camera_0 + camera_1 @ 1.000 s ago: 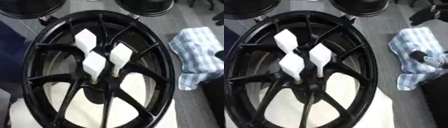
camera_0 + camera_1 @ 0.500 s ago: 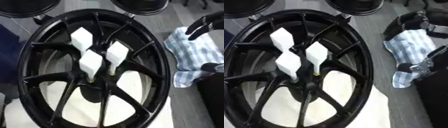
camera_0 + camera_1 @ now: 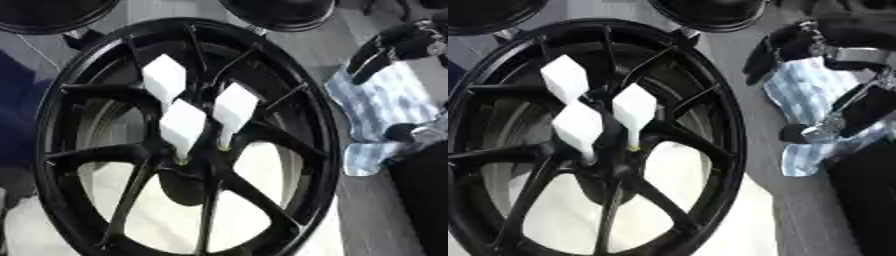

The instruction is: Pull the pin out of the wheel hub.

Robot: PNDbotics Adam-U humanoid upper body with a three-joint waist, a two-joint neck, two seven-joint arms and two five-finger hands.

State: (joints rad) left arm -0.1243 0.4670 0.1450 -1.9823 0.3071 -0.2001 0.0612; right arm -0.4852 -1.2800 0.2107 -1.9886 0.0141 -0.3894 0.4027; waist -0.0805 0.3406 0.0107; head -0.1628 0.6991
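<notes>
A black spoked wheel [image 3: 322, 131] lies flat and fills most of both views. Three white pins with blocky white heads stand in its hub [image 3: 198, 167]: one at the back left [image 3: 164, 80], one on the right [image 3: 234, 107] and one in front [image 3: 182, 125]. My right hand [image 3: 773, 49] comes in from the upper right, over a checked cloth. Its black fingers [image 3: 755, 65] hang relaxed and hold nothing. It is apart from the pins, to their right. My left hand shows in neither view.
A blue and white checked cloth [image 3: 385, 107] lies right of the wheel on the grey surface. Two more black wheels [image 3: 280, 10] [image 3: 44, 12] sit at the far edge. A white sheet [image 3: 166, 220] shows under the spokes.
My right hand has come in from the upper right and moved left toward the wheel's edge. The three pins stand as before. The view itself has shifted a little.
</notes>
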